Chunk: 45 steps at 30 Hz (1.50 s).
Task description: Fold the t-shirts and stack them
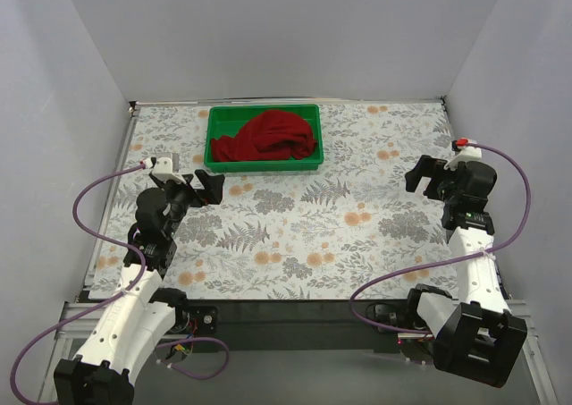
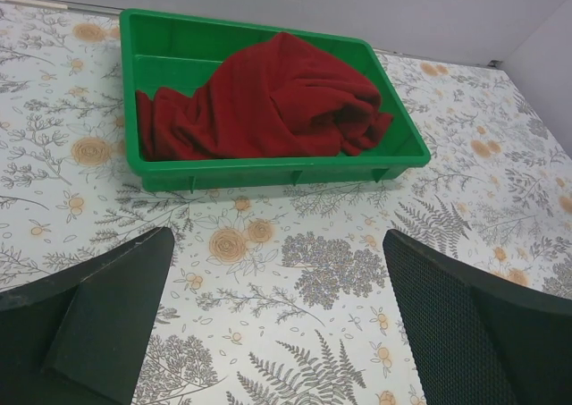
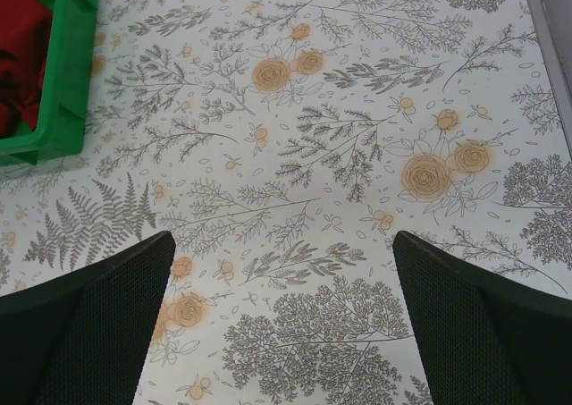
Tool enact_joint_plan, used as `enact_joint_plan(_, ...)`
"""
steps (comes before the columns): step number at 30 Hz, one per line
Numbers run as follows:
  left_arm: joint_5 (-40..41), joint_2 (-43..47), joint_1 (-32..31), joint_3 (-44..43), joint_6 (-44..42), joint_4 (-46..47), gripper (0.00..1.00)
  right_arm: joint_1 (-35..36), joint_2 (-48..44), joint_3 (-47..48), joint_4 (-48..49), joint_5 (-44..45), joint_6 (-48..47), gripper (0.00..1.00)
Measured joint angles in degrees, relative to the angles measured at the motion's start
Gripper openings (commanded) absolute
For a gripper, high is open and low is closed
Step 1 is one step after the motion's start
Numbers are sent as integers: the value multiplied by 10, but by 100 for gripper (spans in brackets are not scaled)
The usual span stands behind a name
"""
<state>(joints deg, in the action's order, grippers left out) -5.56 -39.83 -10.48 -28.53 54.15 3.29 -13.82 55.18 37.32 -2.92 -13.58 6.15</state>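
Observation:
A dark red t-shirt [image 1: 271, 137] lies crumpled in a green plastic tray [image 1: 214, 119] at the back middle of the table. It also shows in the left wrist view [image 2: 268, 97], and a corner of it in the right wrist view [image 3: 18, 56]. My left gripper [image 1: 208, 186] is open and empty, held above the table just in front of the tray's left end. My right gripper [image 1: 424, 174] is open and empty, held above the right side of the table, well away from the tray.
The table has a floral cloth [image 1: 313, 235]. White walls close off the back and both sides. Purple cables loop from both arms near the left edge [image 1: 85, 199] and the right edge [image 1: 518, 190].

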Motion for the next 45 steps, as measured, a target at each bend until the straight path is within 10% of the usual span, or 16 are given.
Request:
enact_joint_plan(9, -4, 0, -2, 0, 0, 0, 98, 12, 3, -15, 16, -189, -96, 98)
enact_joint_plan(19, -14, -21, -2, 0, -4, -3, 98, 243, 211, 238, -116, -273, -198, 98)
enact_joint_plan(34, -13, -59, -4, -4, -18, -16, 98, 417, 732, 788, -191, -130, -111, 98)
enact_joint_plan(45, -14, -71, -4, -5, -22, -16, 98, 436, 844, 901, -205, 7, -200, 98)
